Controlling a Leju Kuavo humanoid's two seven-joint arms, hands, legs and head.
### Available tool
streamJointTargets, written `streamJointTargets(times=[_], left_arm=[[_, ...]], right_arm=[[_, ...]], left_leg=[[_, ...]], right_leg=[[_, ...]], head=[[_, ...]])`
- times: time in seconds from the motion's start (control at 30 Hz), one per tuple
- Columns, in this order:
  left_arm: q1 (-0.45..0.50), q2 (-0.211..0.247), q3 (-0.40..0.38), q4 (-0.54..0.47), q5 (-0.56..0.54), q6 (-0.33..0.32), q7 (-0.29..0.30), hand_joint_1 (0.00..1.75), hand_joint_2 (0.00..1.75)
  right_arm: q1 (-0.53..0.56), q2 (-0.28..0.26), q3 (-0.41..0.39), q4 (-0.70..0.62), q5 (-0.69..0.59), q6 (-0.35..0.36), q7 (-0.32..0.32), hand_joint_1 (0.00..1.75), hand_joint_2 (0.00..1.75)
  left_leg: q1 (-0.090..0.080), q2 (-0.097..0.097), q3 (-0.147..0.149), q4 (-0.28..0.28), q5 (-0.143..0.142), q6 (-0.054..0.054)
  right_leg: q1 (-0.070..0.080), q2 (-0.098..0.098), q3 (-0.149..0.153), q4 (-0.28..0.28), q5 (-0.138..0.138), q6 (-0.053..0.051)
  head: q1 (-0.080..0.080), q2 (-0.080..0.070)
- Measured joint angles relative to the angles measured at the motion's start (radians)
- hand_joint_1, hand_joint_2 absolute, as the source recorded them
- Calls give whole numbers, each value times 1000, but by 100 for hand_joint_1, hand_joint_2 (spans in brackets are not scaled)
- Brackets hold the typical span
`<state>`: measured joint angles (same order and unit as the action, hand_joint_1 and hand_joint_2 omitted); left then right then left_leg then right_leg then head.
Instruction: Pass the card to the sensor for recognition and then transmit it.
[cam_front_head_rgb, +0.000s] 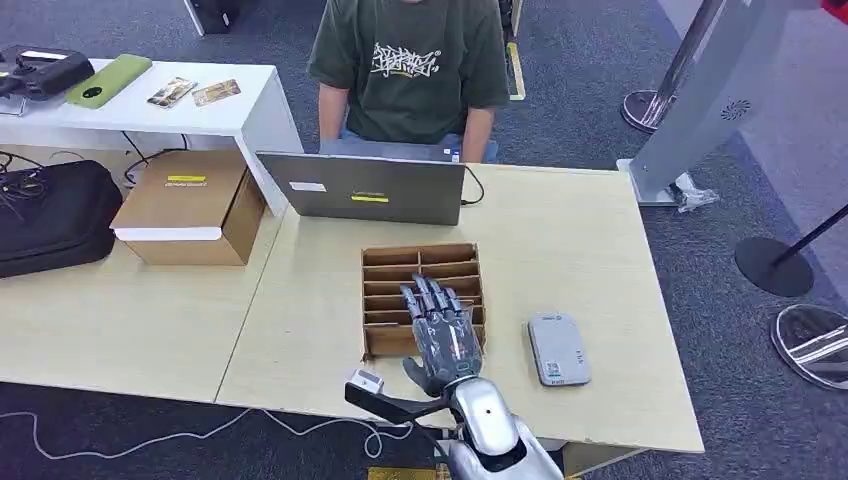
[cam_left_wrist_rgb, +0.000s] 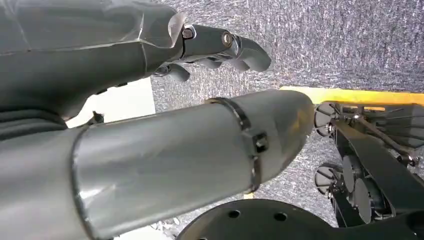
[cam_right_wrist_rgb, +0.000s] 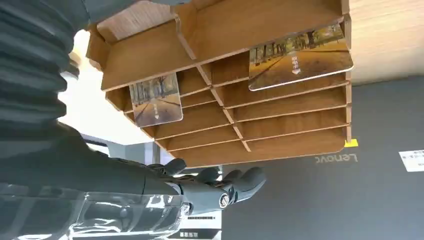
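Observation:
A wooden slotted card rack (cam_front_head_rgb: 400, 258) stands in the middle of the light table, in front of a laptop. The right wrist view shows two picture cards in its slots, one (cam_right_wrist_rgb: 156, 100) in one column and one (cam_right_wrist_rgb: 300, 55) in the other. My right hand (cam_front_head_rgb: 440, 330) hovers over the rack's near right part, fingers stretched out (cam_right_wrist_rgb: 220, 185) and holding nothing. The grey flat sensor (cam_front_head_rgb: 558, 348) lies on the table just right of the rack. My left hand (cam_left_wrist_rgb: 225, 45) hangs over the carpet with loose fingers, empty.
An open grey laptop (cam_front_head_rgb: 365, 188) stands behind the rack, and a person in a green shirt (cam_front_head_rgb: 405, 70) sits beyond it. A cardboard box (cam_front_head_rgb: 190, 205) and a black bag (cam_front_head_rgb: 55, 215) lie at the left. A white side table (cam_front_head_rgb: 255, 90) carries phones and cards.

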<state>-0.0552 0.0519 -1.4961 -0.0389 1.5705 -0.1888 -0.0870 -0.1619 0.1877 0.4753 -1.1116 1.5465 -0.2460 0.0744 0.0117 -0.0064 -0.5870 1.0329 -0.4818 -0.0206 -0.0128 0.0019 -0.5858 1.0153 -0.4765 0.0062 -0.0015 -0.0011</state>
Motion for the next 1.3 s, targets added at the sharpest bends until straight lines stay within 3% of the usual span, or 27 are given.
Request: streamJointTargets(times=[0.6,1.3], left_arm=[[-1,-5,0,0,0,1,0,0,0],[0,-14,11,0,0,1,2,0,0]], right_arm=[[-2,8,58,-43,-5,11,24,0,175],[-43,19,76,32,-69,-24,15,0,175]], left_leg=[[0,0,0,0,0,0],[0,0,0,0,0,0]], right_leg=[[0,0,0,0,0,0],[0,0,0,0,0,0]], head=[[0,0],[0,0]])
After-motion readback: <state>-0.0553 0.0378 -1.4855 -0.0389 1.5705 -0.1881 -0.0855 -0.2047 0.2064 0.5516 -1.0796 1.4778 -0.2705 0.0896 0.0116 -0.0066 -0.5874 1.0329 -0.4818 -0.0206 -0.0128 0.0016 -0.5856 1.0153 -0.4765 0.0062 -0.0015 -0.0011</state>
